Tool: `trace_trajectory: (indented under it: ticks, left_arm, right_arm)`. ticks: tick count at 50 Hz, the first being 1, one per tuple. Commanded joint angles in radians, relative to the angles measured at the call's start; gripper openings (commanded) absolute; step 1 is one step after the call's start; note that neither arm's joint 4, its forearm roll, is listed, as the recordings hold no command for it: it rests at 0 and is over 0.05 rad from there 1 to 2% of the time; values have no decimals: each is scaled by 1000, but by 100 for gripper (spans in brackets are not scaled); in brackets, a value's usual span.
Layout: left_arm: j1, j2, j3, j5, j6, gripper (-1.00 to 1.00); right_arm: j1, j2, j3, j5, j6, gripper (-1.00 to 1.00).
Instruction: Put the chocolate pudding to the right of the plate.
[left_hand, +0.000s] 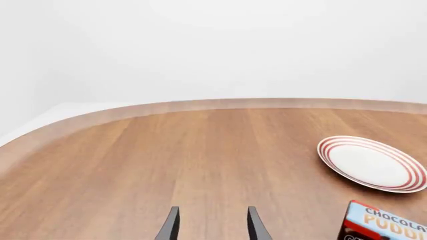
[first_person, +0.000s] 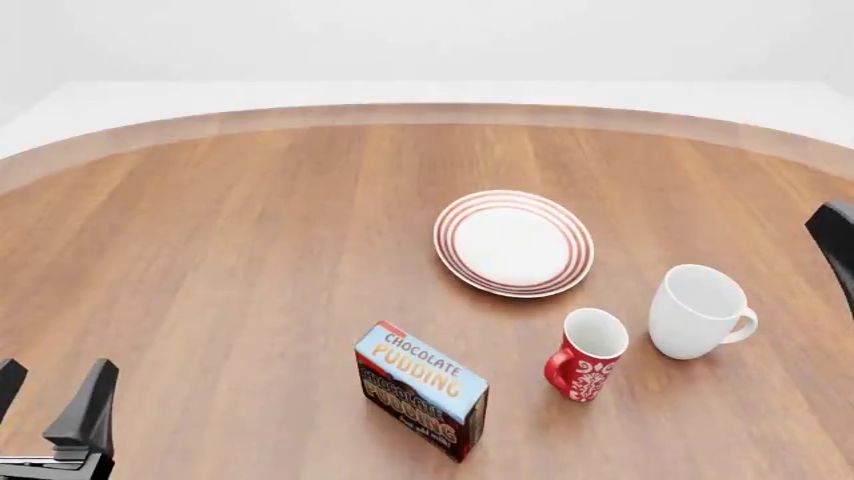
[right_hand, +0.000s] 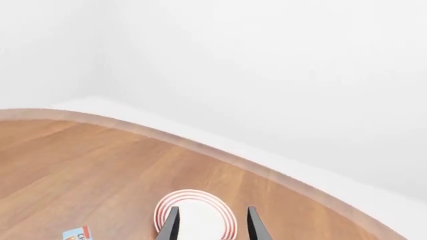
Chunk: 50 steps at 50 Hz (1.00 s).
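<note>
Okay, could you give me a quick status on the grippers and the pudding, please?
Left gripper open, empty; right gripper likewise. Pudding untouched, near side of plate. White mug and red mug sit right of plate.

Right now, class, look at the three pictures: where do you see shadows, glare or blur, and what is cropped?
Front view: even light, all sharp, only faint soft shadows under the chocolate pudding and plate; no glare. Left wrist view: the pudding is cropped at the frame's edge; left hand sharp. Right wrist view: the plate sits partly behind the right hand; the wall is plain white.
</note>
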Motion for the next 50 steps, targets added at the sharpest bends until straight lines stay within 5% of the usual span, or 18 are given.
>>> trace_trajectory:
  ticks: [1,12,26,34,50]
  left_arm:
    - [0,0,0,0,0,100]
    - [0,0,0,0,0,100]
    - [0,0,0,0,0,100]
    - [0,0,0,0,0,100]
    - [0,0,0,0,0,100]
  right_arm:
    - [62,87,-90,25,-25,100]
    - [121,177,-179,45,-80,100]
    - [172,286,-245,52,-68,100]
    - [185,312,-259,61,-167,100]
    - [254,427,-355,81,-155,100]
